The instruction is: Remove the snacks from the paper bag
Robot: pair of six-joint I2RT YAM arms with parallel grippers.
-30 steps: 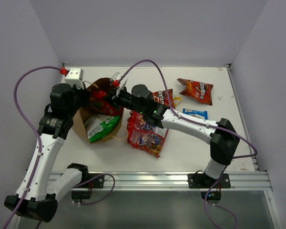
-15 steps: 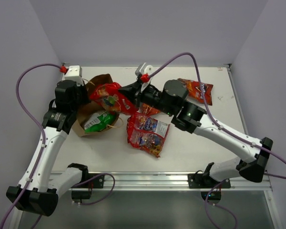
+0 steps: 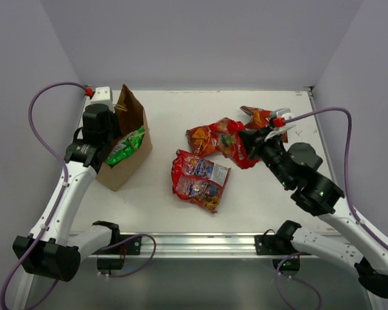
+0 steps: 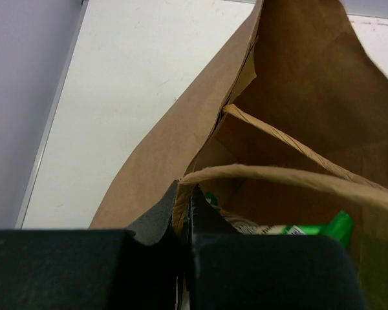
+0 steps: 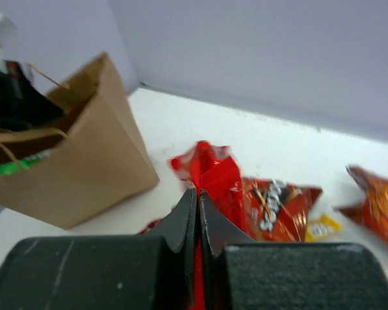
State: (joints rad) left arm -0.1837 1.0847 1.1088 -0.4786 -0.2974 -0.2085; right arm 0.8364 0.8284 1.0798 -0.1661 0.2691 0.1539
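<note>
Risk: the red candy packet [image 3: 231, 143] is held only by a thin pinch at its edge. The glossy film may slip, dropping it onto the Doritos bag [image 3: 202, 137] beside it.
Risk: the paper bag [image 3: 128, 155] may tear or tip if its rim is tugged.
Right jaws: clenched on the red candy packet over the bench [image 3: 181, 110], well apart from the paper bag.
Left jaws: clenched on the paper bag's rim, at a handle [image 4: 278, 175].
Green chip bag [image 3: 126, 145]: inside the paper bag, just beside the left jaws, not yet removed.

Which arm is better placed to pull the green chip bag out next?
Right, probably. The left gripper is shut on the rim of the paper bag, steadying it; the right gripper need only drop its red candy bag, then reach in for the chip bag.
</note>
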